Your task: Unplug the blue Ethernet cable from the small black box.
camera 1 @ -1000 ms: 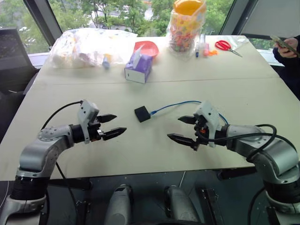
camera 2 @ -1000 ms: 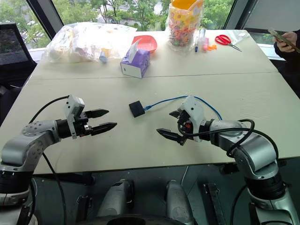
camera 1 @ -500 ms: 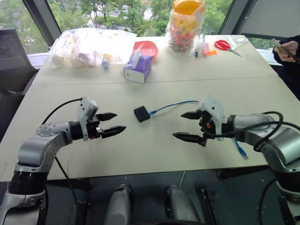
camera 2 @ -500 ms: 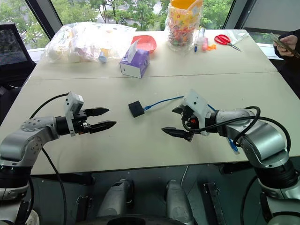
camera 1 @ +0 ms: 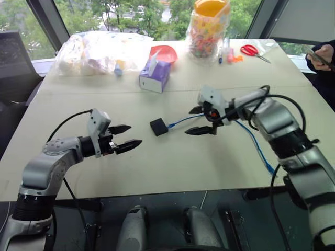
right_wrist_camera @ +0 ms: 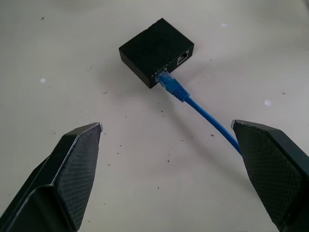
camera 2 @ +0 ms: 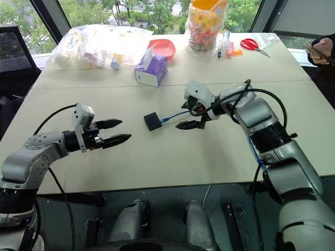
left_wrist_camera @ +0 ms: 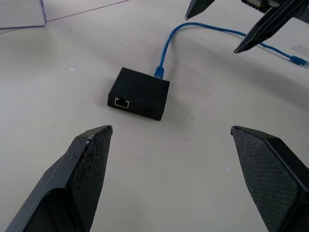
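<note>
The small black box (camera 1: 158, 127) lies flat on the pale bench (camera 1: 172, 162), about in the middle between the two arms. The blue Ethernet cable (camera 1: 180, 121) is plugged into the box's right-hand side; from there it runs right across the bench, passes under the right arm and trails toward the near right edge.

The right gripper (camera 1: 200, 120) hangs just right of the box, above the cable, its jaws spread wide and grasping nothing, one finger on each side of the cord's line. From its wrist view the plug (right_wrist_camera: 170, 83) sits seated in the port, between and beyond the two black fingers (right_wrist_camera: 65, 174).

The left gripper (camera 1: 125, 137) hovers left of the box and a little nearer, pointing toward it, jaws likewise released and empty.

At the far side of the bench stand a purple tissue box (camera 1: 154, 76), a red bowl (camera 1: 165, 53), a clear plastic bag (camera 1: 99, 51), a jar of coloured bits (camera 1: 208, 31) and red-handled scissors (camera 1: 252, 52).
</note>
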